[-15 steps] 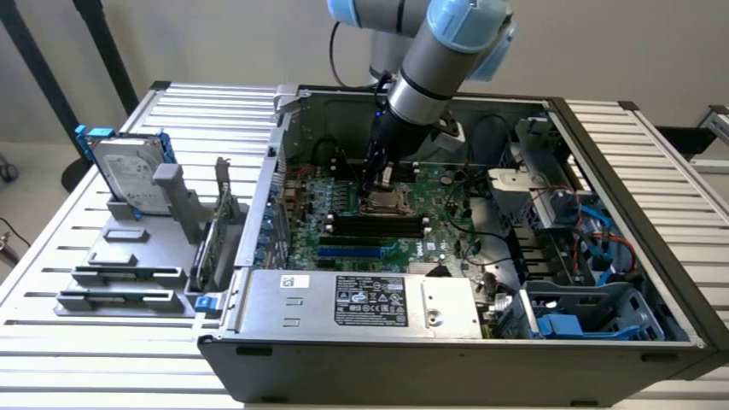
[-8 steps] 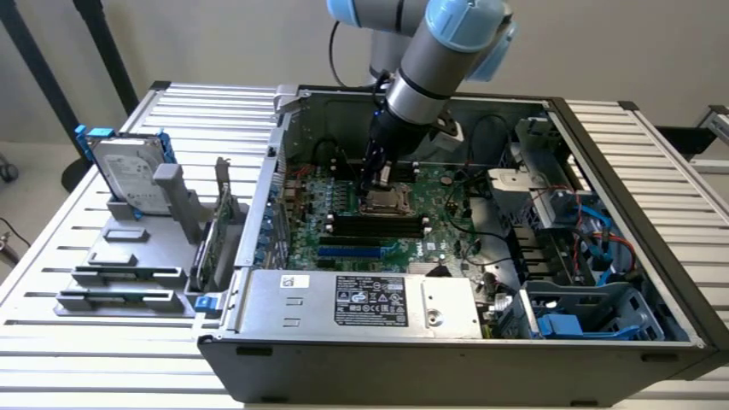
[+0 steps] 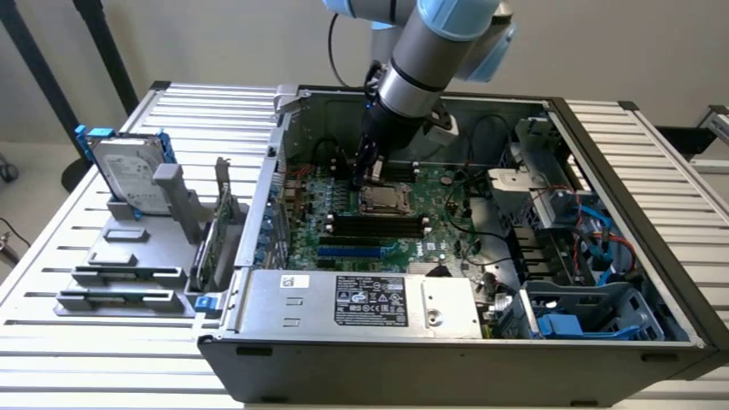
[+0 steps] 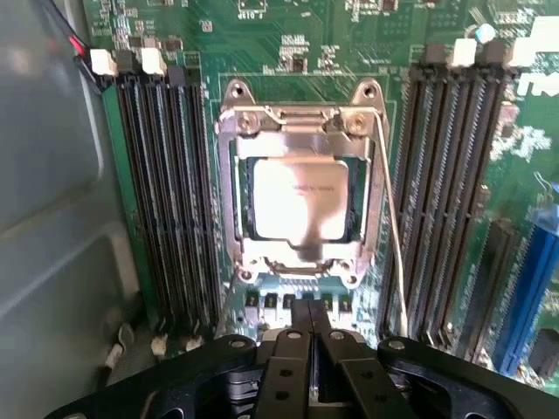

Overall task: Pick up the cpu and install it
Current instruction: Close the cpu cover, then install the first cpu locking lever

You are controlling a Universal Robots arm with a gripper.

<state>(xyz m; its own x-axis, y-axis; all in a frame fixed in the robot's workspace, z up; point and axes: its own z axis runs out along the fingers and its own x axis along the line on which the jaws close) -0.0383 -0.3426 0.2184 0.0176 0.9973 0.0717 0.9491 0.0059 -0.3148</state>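
One arm angled down, tool closed, above cpu

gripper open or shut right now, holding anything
gripper: shut, holding nothing; the cpu lies in the socket, apart from the fingertips.

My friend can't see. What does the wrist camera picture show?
A small shiny silver square cpu sits inside a metal socket frame on a green circuit board, with rows of long black memory slots on either side. The robot's black gripper, shut and holding nothing, hangs close to the socket.
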